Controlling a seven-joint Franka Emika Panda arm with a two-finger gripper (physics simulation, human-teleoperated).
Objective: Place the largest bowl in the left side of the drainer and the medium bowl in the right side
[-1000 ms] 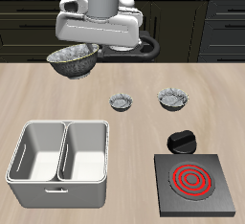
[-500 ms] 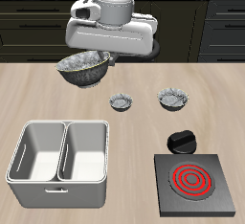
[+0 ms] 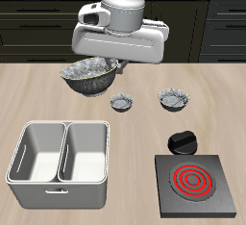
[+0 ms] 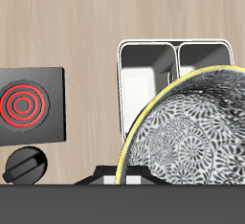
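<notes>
Exterior view: the largest bowl hangs off the counter, rim pinched in the jaws, carried high to clear the drainer rim below. Wrist view: the bowl fills the foreground, with the drainer beyond.

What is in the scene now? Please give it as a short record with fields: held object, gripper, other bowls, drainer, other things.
held object: the largest bowl, lifted above the table, slightly tilted
gripper: gripper shut on the bowl's rim
other bowls: the medium bowl and the tiny bowl stand on the table, apart from each other
drainer: the drainer near the table's front edge, both compartments empty
other things: a black stove with a red ring burner, and a black knob just behind it
</notes>
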